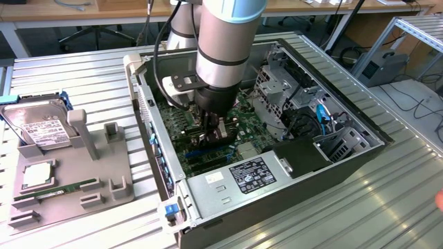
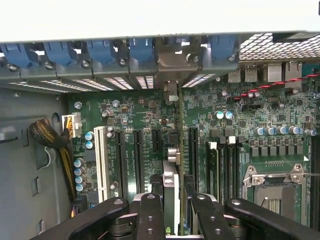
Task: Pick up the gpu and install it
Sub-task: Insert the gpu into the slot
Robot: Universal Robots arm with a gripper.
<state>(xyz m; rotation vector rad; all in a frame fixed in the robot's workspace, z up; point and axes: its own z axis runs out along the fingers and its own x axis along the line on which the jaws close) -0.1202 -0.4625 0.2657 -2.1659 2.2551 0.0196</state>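
Pickup done: gripper [image 2: 172, 210] clamps the gpu [image 2: 179, 150] edge-on inside the case [image 1: 360, 150], card over a motherboard [image 2: 280, 125] slot, bracket toward 12 o'clock; seating unconfirmed

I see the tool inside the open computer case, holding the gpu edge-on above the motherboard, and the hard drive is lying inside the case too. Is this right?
Not quite. The hard drive stands on the grey holder outside the computer case, as the exterior view shows. The tool is inside, holding the gpu edge-on above the motherboard.

The gpu [image 2: 179, 150], a thin dark card, is seen edge-on, standing upright over the green motherboard's [image 2: 240, 125] slots, its silvery bracket end toward the case's rear wall [image 2: 150, 65].
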